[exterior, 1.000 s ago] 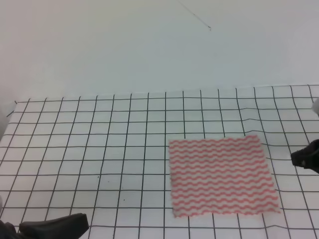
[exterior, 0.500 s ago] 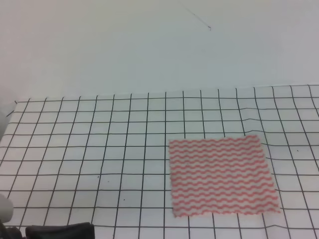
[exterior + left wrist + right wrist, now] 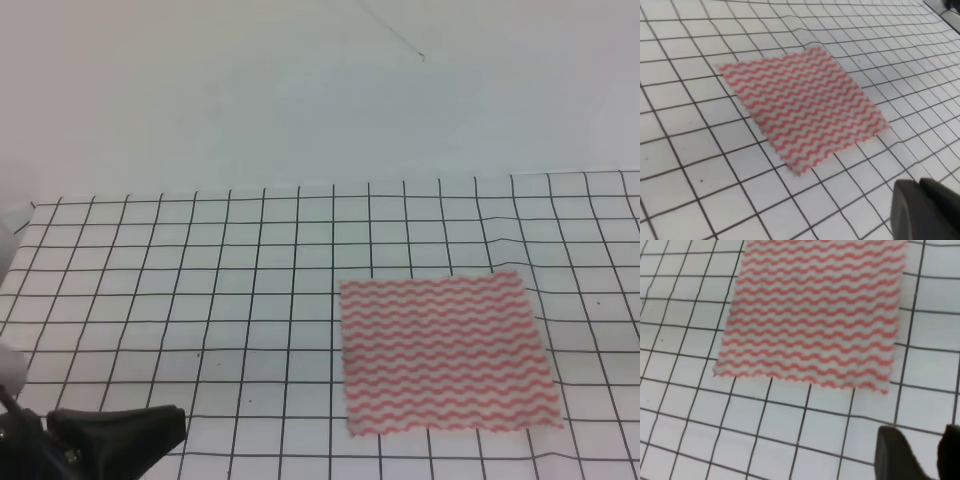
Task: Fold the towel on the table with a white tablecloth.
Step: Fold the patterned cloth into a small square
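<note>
A: We are looking at the towel [image 3: 445,352] lying flat and unfolded on the tablecloth [image 3: 200,290] covering the worktop, right of centre.

B: We are hovering the left gripper [image 3: 110,440] at the near-left edge; its fingers' state we cannot tell. The right gripper [image 3: 920,450] is showing two fingers [image 3: 895,455] spread apart, holding nothing.

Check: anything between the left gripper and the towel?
Nothing visible. The towel lies flat and unfolded on the tablecloth; only bare grid cloth separates it from the left gripper at the bottom-left edge of the exterior view. The left wrist view shows the same open stretch.
</note>
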Tool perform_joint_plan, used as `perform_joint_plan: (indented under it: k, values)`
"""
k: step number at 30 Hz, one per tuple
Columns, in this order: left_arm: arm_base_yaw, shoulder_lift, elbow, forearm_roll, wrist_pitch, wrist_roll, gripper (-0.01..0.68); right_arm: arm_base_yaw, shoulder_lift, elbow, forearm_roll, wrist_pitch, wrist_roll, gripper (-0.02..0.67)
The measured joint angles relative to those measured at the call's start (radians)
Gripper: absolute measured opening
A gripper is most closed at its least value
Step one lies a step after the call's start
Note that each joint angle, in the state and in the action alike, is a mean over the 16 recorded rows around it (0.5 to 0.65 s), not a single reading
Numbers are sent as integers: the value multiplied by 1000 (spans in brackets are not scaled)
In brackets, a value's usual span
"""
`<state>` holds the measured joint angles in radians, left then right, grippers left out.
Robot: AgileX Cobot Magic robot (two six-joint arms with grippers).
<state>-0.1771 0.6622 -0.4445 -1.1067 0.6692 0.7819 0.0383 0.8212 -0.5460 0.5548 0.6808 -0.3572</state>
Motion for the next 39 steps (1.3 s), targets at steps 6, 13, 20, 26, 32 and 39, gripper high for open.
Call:
perform_joint_plan:
  k: [6, 13, 20, 26, 32, 39]
  values:
    - [0, 96, -40, 12, -15, 6, -1, 8, 40, 25, 48, -23, -31, 211]
    - [0, 249, -104, 23, -13, 18, -1, 12, 156, 22, 153, -48, -125, 212]
    - [0, 361, -139, 15, -2, 28, -1, 12, 330, 17, 286, -77, -268, 216]
    - [0, 397, -142, 2, 6, 34, -1, 12, 484, 17, 384, -117, -375, 250]
    - [0, 402, -142, -7, 13, 39, -1, 12, 623, 17, 526, -145, -518, 290]
    - [0, 402, -142, -8, 24, 39, -1, 12, 742, 17, 659, -165, -661, 320]
